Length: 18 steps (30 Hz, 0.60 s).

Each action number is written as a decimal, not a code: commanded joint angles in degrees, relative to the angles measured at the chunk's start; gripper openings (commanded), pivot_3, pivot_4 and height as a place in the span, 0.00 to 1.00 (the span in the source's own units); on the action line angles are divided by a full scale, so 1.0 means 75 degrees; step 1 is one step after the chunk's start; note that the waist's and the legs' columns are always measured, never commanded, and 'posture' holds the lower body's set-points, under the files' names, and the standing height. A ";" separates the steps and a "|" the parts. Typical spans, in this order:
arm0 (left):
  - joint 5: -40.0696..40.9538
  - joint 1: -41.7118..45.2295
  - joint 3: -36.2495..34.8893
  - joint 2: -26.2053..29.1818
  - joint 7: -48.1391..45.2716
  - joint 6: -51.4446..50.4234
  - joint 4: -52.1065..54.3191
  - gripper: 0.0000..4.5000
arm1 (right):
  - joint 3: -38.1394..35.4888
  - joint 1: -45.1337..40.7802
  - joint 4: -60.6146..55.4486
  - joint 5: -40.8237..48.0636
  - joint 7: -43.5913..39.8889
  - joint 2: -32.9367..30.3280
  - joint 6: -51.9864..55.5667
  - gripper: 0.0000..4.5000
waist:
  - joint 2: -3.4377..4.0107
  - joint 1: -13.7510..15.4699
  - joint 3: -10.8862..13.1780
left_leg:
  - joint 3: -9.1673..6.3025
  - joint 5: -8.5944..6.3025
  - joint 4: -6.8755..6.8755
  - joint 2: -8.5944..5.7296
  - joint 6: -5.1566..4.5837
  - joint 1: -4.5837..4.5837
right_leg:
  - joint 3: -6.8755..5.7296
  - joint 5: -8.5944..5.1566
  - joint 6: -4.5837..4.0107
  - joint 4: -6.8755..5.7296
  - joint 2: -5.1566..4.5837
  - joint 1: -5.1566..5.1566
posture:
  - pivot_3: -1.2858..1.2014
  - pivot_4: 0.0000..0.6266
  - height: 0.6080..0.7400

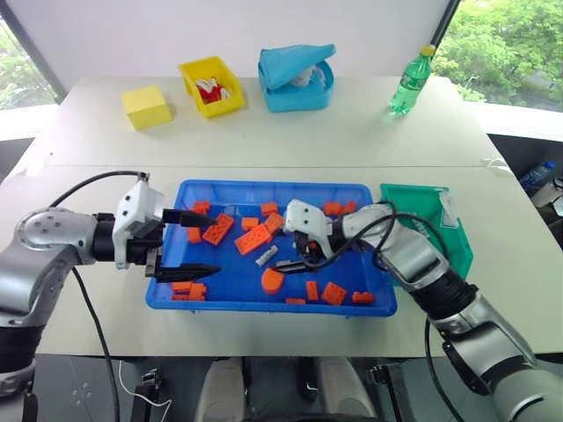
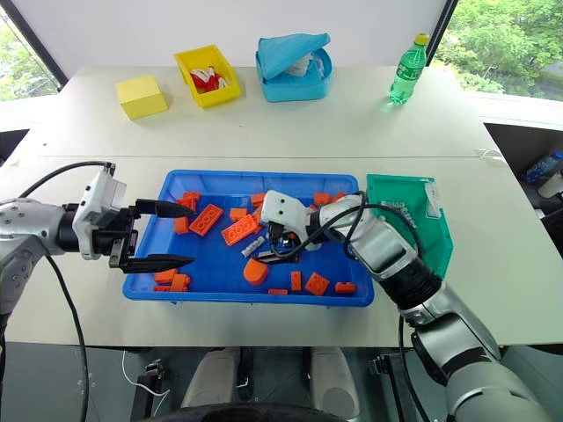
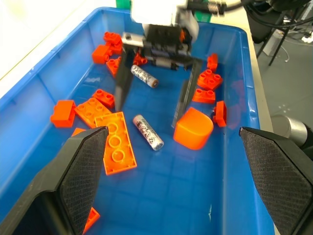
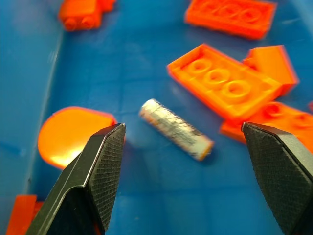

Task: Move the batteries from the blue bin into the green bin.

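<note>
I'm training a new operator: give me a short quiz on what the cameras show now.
1. True or false: the right claw is shut on a battery.
2. The green bin stands on which side of the blue bin? A) the robot's left B) the robot's right C) the far side
3. How many batteries lie in the blue bin, seen from the left wrist?
Key: 1 false: it is open, with a finger on either side of the battery. 2 B. 3 two: the second battery lies near the right claw's base.
</note>
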<state>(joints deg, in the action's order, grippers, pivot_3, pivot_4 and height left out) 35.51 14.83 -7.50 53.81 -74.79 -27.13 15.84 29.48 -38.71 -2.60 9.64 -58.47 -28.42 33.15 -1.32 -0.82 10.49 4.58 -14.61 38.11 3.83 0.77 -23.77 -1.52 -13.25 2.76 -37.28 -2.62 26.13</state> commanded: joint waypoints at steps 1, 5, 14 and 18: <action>0.0022 0.0044 -0.0115 0.0062 -0.0002 0.0086 0.0121 1.00 | 0.0084 -0.0108 0.0138 -0.0222 -0.0187 0.0108 -0.0359 0.86 | 0.0000 0.0002 0.0000 | -0.0001 0.0000 0.0000 0.0000 0.0000 0.0000 | 0.0000 0.0000 0.0000 0.0000 0.0000 -0.0001 | 0.52 0.24 0.97; 0.0020 -0.0058 -0.0208 0.0091 0.0024 0.0103 0.0152 1.00 | 0.0107 -0.0180 0.0470 -0.0363 -0.0244 0.0340 -0.0529 0.86 | 0.0000 -0.0002 0.0000 | 0.0000 0.0000 0.0000 0.0000 0.0000 0.0000 | 0.0000 0.0000 0.0000 -0.0001 0.0000 0.0000 | 0.52 0.24 0.97; 0.0036 -0.0094 -0.0227 0.0058 0.0109 0.0121 0.0182 1.00 | 0.0199 -0.0300 0.1180 -0.0712 -0.0592 0.0611 -0.0959 0.47 | 0.0000 0.0007 0.0000 | 0.0000 0.0000 0.0001 0.0000 0.0000 0.0001 | 0.0000 0.0000 0.0000 -0.0002 -0.0001 -0.0002 | 0.52 0.24 0.97; 0.0056 -0.0091 -0.0201 0.0035 0.0108 0.0126 0.0195 1.00 | 0.0101 -0.0121 0.0837 -0.0717 -0.0793 0.0383 -0.0879 0.01 | -0.0001 0.0008 0.0000 | 0.0001 0.0000 0.0001 0.0000 0.0000 0.0002 | 0.0000 0.0000 0.0000 -0.0002 -0.0001 -0.0003 | 0.52 0.24 0.97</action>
<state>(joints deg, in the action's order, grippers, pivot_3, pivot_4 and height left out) 35.53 13.92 -7.67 53.81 -74.13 -27.00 15.98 30.69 -40.30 5.88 4.59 -63.52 -24.48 26.25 -1.32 -0.76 10.48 4.59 -14.61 38.11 3.83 0.78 -23.75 -1.52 -13.25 2.76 -37.29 -2.63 26.11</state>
